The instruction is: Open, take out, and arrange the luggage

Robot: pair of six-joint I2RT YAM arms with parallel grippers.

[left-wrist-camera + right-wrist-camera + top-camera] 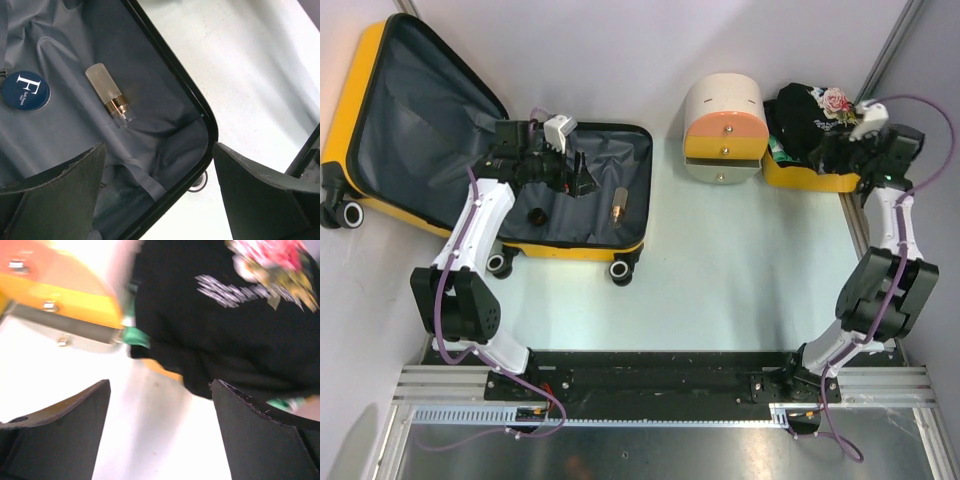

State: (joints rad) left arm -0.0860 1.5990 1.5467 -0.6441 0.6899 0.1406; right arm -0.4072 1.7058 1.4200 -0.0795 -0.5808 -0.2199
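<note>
Large yellow hard-shell suitcase with black zipper trim: lies open on the left part of the pale table. Lid half is tipped up towards the left wall. Base half lies flat beside it, dark grey fabric lining facing up. Small wheels show along the near edge.

In the base half:
- Small frosted bottle with a gold collar and clear end, lying on its side on the lining.
- Round dark blue tin with a white letter F, flat on the lining, near the bottle but apart from it.

Left gripper: hangs over the base half near its corner rim. Jaws spread wide, with only the lining and rim seen between them. It holds nothing and touches neither bottle nor tin.

Centre-right, far side of the table: cream-and-orange rounded drawer cabinet, lowest drawer pulled out a little.

Just right of the cabinet: smaller plain yellow plastic bin, heaped with a black garment bearing white print. A pink floral design is printed on it too. Something green pokes out at the garment's edge; I cannot tell what it is.

Right gripper: close to the bin. Jaws stand well apart, with bare table and the garment's hem beyond them and nothing gripped. Its wrist view is blurred, so I cannot tell whether a finger touches the cloth.
</note>
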